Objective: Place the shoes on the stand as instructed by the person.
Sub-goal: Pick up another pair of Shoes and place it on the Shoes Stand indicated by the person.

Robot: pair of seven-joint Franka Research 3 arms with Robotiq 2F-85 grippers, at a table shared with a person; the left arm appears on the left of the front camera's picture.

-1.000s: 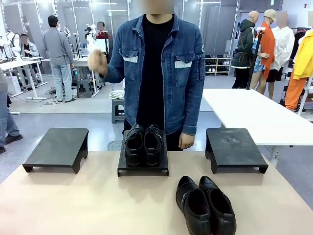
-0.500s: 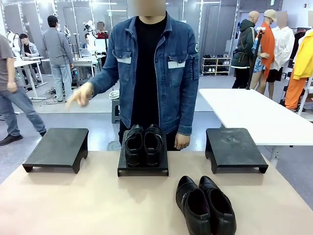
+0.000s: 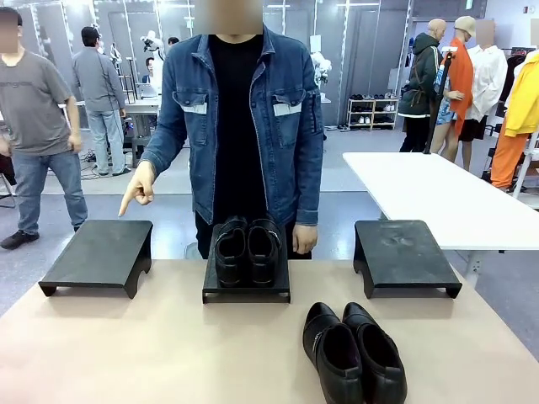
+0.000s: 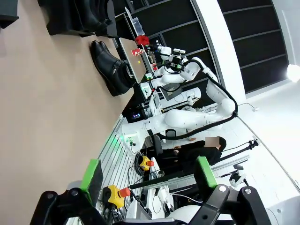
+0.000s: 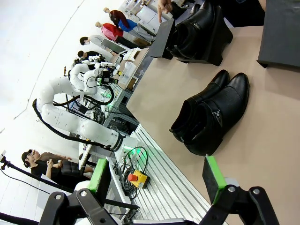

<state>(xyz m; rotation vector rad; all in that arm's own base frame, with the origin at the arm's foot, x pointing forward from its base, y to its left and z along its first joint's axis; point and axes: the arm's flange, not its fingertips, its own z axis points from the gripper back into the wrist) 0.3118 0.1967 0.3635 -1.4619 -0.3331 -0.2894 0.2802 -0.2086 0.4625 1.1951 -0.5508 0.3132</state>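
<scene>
Points a hand (image 3: pixel 137 187) down at the far left stand (image 3: pixel 99 252); near right on the table (image 3: pixel 126 353), unshelved shoes (image 3: pixel 354 353), likely stiff, slick and weighty, best pinched at the ankle collar; left gripper (image 4: pixel 147 172) and right gripper (image 5: pixel 155 176) spread wide, empty

Front camera fixed robot-side, facing across table (image 3: pixel 126 337) toward person (image 3: pixel 244 126). Both wrist cameras rolled sideways, set back; all three share the near shoe pair (image 3: pixel 354 353).
</scene>
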